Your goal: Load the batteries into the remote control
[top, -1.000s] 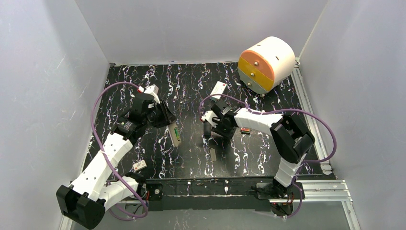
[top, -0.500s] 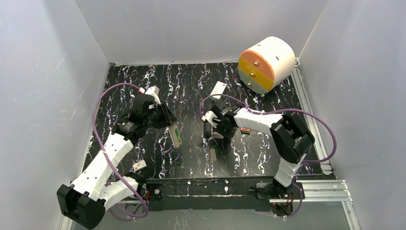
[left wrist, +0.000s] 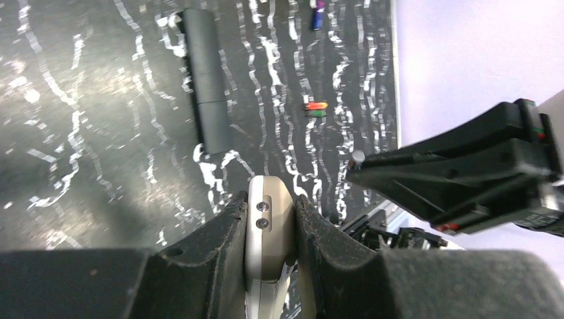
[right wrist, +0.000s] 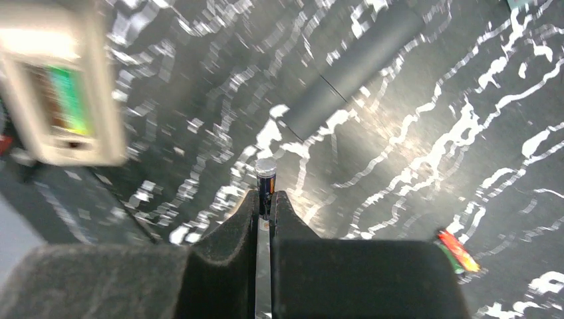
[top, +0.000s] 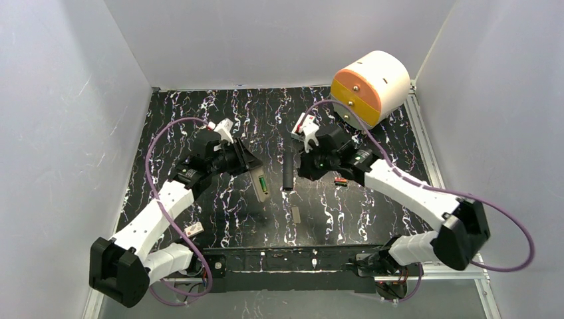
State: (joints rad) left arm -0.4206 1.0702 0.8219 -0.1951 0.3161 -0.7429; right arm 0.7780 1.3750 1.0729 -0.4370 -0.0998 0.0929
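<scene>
- Both grippers are clamped: my left gripper (left wrist: 269,211) pinches the remote control (left wrist: 268,229), its lower body hidden between the pads.
- My right gripper (right wrist: 266,199) pinches a dark battery (right wrist: 266,174); only its tip shows.
- Farther off, a blurred red battery (right wrist: 456,251) and a green one lie on the table (right wrist: 399,166).

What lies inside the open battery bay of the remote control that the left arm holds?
A green battery shows in the bay of the remote control. Beside it the bay looks dark, too blurred to tell if filled. The left fingers cover the remote's held end.

Glossy marbled table (top: 266,113); plastic remote control (top: 261,189)
</scene>
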